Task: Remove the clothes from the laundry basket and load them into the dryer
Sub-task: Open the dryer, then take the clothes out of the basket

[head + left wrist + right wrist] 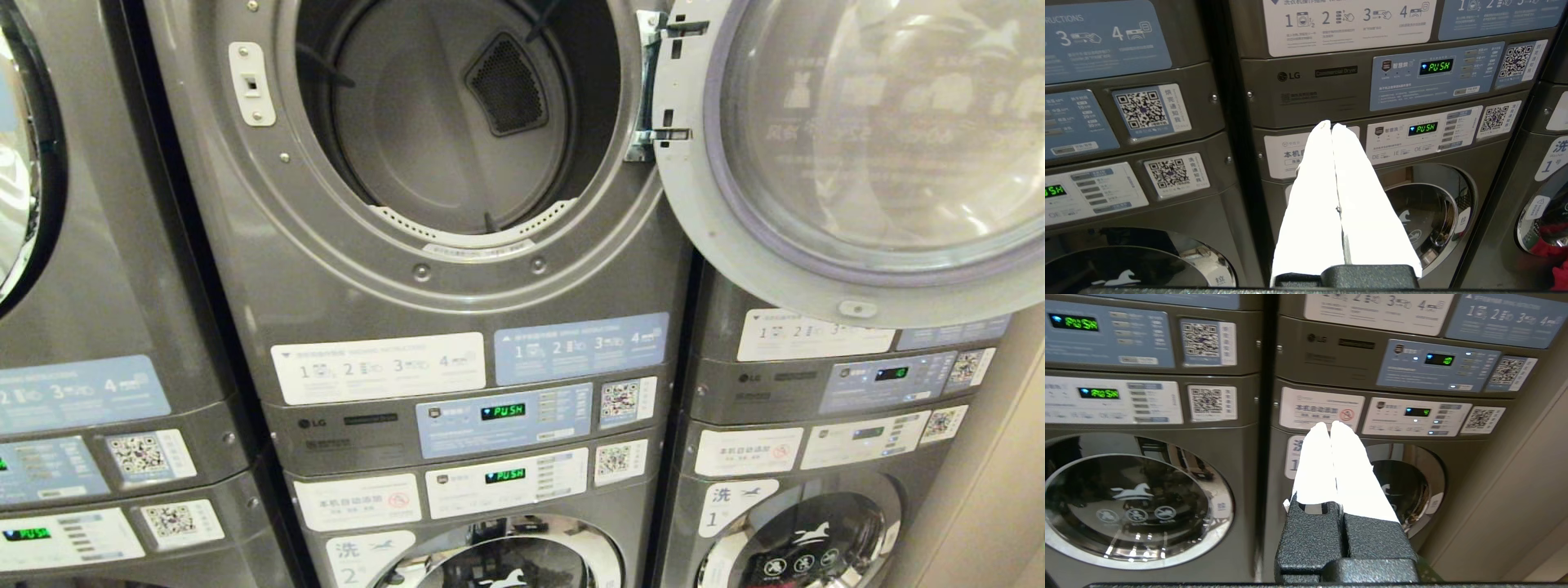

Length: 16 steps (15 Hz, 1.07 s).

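Neither arm shows in my head view; both appear only through their own wrist cameras.

Left gripper (1331,126): its two white fingers (1310,196) lie pressed together along their whole length, tips meeting just above frame centre, no gap and nothing between them. They run up from the black housing at the lower edge.

Right gripper (1329,425): same pose. White fingers (1316,469) closed flat against each other, tips near frame centre, empty. The black textured mount fills the lower middle of that frame.
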Tool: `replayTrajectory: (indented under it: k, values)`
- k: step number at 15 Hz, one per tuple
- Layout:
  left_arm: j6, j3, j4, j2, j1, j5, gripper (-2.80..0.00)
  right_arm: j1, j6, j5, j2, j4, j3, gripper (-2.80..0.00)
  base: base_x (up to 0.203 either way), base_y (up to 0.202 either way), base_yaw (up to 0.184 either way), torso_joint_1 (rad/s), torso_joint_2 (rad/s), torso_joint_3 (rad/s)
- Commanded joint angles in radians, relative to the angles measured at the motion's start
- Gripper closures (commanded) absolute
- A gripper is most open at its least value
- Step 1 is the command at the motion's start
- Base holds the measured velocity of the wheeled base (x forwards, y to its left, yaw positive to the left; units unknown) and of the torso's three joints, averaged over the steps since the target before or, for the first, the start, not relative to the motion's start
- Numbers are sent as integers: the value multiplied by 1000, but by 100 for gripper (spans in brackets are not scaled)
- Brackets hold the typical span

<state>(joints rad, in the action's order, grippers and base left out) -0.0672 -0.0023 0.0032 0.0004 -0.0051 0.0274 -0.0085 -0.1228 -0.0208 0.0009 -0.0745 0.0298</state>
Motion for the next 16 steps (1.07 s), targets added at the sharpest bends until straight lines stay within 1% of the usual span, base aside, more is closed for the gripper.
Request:
replayTrajectory:
  k: [1, 16]
  values:
    - [0, 1, 0, 0, -1, 0, 0, -1, -1, -1, -2, -1, -1, 0, 0, -197, 1, -1, 1, 4]
    - [1, 0, 0, 0, -1, 0, 0, -1, 0, 1, -2, -2, 1, 0, 0, -195, 1, 2, 1, 1]
